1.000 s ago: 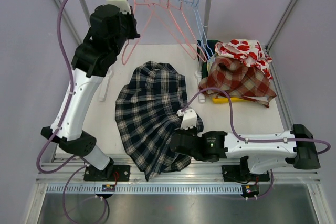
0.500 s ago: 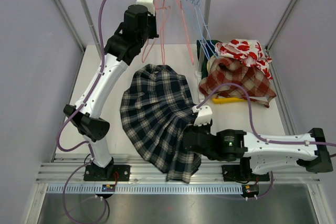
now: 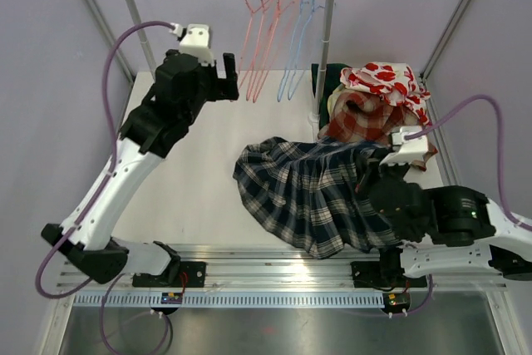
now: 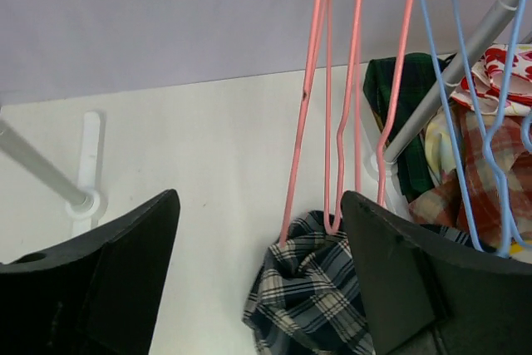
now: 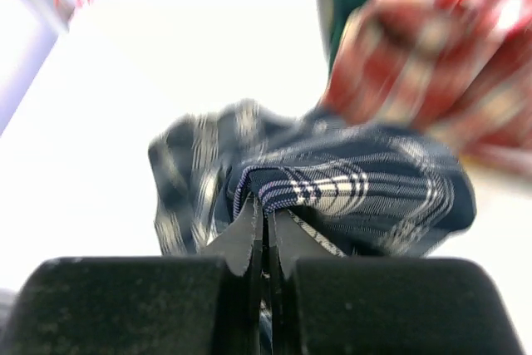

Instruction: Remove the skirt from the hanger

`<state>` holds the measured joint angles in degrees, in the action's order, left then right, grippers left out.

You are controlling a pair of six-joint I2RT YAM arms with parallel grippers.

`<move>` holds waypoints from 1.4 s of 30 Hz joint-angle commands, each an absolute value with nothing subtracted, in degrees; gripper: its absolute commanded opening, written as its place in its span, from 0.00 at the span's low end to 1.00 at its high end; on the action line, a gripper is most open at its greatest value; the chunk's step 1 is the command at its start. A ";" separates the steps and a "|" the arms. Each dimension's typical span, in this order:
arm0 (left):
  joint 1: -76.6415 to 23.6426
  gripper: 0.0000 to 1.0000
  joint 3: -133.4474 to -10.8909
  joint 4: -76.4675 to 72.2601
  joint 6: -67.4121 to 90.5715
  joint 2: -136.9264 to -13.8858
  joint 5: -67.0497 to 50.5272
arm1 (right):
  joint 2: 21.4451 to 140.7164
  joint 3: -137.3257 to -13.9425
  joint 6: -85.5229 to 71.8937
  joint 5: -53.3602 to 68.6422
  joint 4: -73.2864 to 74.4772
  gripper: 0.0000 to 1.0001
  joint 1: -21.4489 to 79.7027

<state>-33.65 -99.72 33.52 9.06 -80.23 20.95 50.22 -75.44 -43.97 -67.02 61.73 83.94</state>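
While right gripper (image 5: 266, 226) pinches its edge | skirt (image 3: 303, 197) spreads leftward over table (image 3: 199, 180)

Left arm: raised, stretched forward, elbow slightly bent.
Left gripper (image 4: 259, 230): fingers (image 4: 116, 272) spread wide, nothing between them.
Right arm: folded, raised, forearm pointing left.
Right gripper (image 5: 266, 234): fingers pressed together, a fold of skirt (image 5: 357, 189) pinched at their tips.

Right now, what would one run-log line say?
skirt: off hangers, on table | right gripper: shut on skirt | left gripper: open, empty
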 commanded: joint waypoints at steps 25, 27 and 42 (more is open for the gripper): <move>-33.93 0.99 -57.93 35.16 17.75 -44.21 24.44 | 93.64 -142.61 34.78 -55.46 19.61 0.00 27.52; -33.93 0.99 -56.00 35.07 18.45 -43.42 23.91 | 95.61 -143.86 39.38 -54.07 8.53 0.00 25.59; -34.19 0.99 -53.52 38.32 21.89 -40.96 23.03 | 99.75 -95.04 -11.59 -29.71 23.81 0.32 14.59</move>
